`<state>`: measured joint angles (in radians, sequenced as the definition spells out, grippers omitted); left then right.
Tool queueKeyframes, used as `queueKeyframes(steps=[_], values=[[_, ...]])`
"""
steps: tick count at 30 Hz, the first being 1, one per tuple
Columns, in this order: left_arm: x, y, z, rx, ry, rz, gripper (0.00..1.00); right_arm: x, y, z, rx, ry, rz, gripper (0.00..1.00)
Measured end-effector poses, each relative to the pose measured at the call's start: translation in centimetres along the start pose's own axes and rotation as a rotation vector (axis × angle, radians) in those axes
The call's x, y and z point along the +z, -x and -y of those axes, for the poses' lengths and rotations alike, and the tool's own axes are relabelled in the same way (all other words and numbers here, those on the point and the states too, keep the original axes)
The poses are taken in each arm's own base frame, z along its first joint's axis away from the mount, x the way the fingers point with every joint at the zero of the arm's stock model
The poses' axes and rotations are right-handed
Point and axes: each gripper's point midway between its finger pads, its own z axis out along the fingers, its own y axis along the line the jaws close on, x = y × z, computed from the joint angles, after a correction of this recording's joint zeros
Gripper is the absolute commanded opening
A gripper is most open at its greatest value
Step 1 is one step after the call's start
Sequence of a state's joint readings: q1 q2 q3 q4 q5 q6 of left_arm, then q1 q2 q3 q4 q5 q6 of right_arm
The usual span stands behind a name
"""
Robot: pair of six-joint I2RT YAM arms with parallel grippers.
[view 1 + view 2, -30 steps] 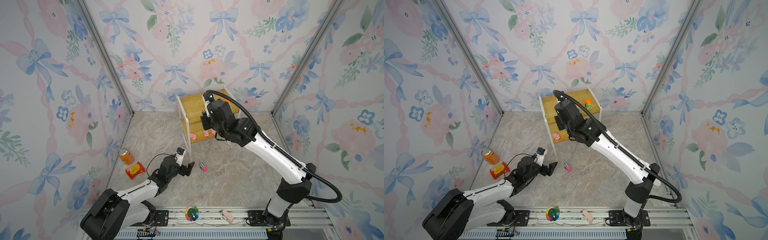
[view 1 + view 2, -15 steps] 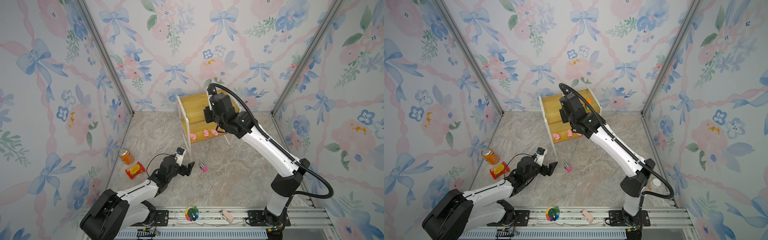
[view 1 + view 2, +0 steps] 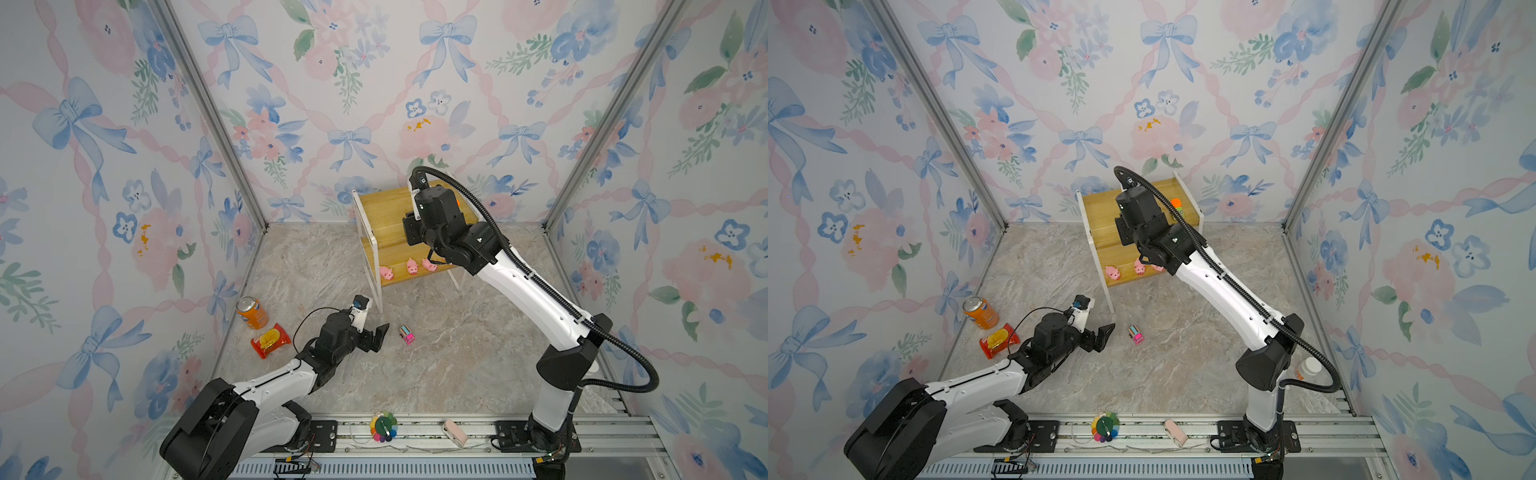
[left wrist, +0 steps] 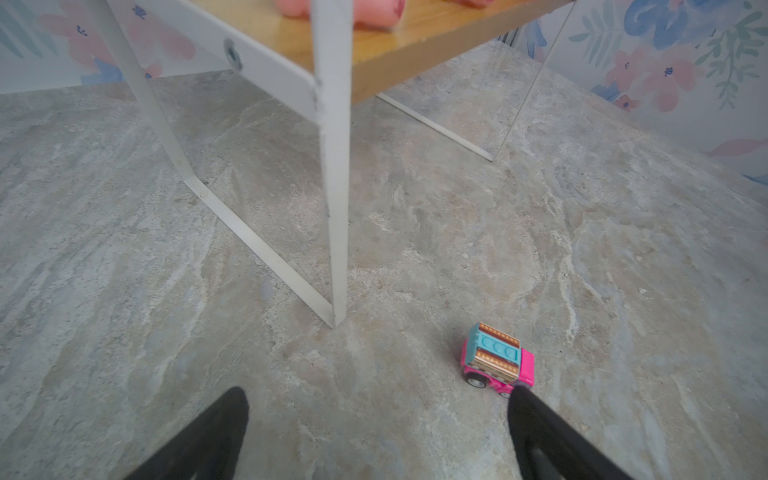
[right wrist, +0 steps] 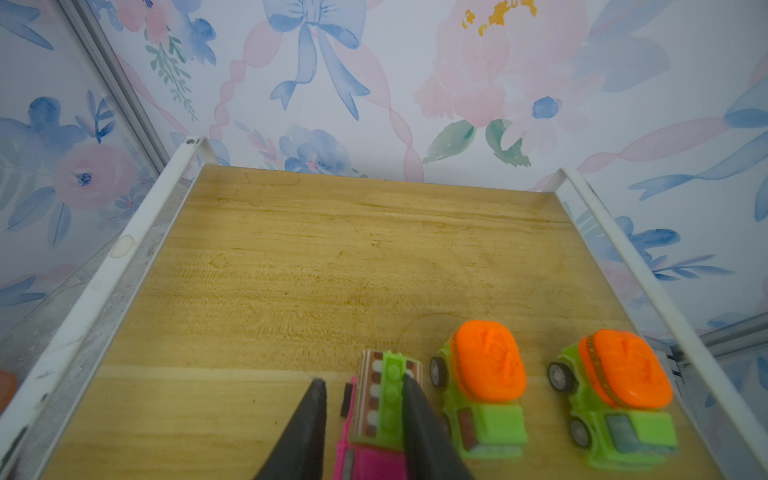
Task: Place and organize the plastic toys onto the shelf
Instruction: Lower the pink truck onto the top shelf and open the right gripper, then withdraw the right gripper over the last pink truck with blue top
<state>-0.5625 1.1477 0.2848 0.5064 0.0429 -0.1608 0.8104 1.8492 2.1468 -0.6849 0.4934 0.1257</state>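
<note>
**Pink truck reaches the top board**

Within the last second the right arm shifted slightly toward the back at the wooden top board of the shelf (image 5: 332,270). The right fingers (image 5: 307,424) stand narrowly parted around the boxy pink truck (image 5: 378,395), which rests beside two glossy green trucks (image 5: 482,390); release looks under way. The left fingers (image 4: 208,436) gape empty near the second pink truck (image 4: 496,359) on the marbled worktop (image 4: 582,249).

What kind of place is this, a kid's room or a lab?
Probably a robot test cell, not a room: floral wallpaper panels in metal framing, two arms mounted on a rail.
</note>
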Motion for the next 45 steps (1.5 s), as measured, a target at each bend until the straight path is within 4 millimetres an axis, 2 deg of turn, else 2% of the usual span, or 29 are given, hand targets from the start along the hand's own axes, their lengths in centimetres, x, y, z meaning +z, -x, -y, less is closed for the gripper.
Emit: queueKeyframes(steps=[12,17,27,36,41,45], values=[[0.2,0.1,0.1,0.0,-0.003,-0.005,0.98,0.4,-0.2,0.3,-0.012,0.005,-0.002,0.37],[0.2,0.1,0.1,0.0,-0.004,-0.003,0.98,0.0,-0.3,0.2,-0.024,0.035,0.016,0.38],[0.3,0.3,0.1,0.0,-0.004,0.0,0.98,-2.7,-0.2,0.0,-0.028,0.132,0.064,0.43],[0.5,-0.1,0.2,-0.001,-0.01,-0.015,0.98,-4.9,0.1,1.3,-0.009,0.157,0.113,0.44],[0.5,0.0,0.2,-0.001,-0.01,-0.014,0.98,-6.6,-1.1,1.8,0.0,0.186,0.112,0.44],[0.5,0.0,0.2,-0.001,-0.01,-0.013,0.98,-8.9,-2.8,2.6,0.033,0.235,0.103,0.49]])
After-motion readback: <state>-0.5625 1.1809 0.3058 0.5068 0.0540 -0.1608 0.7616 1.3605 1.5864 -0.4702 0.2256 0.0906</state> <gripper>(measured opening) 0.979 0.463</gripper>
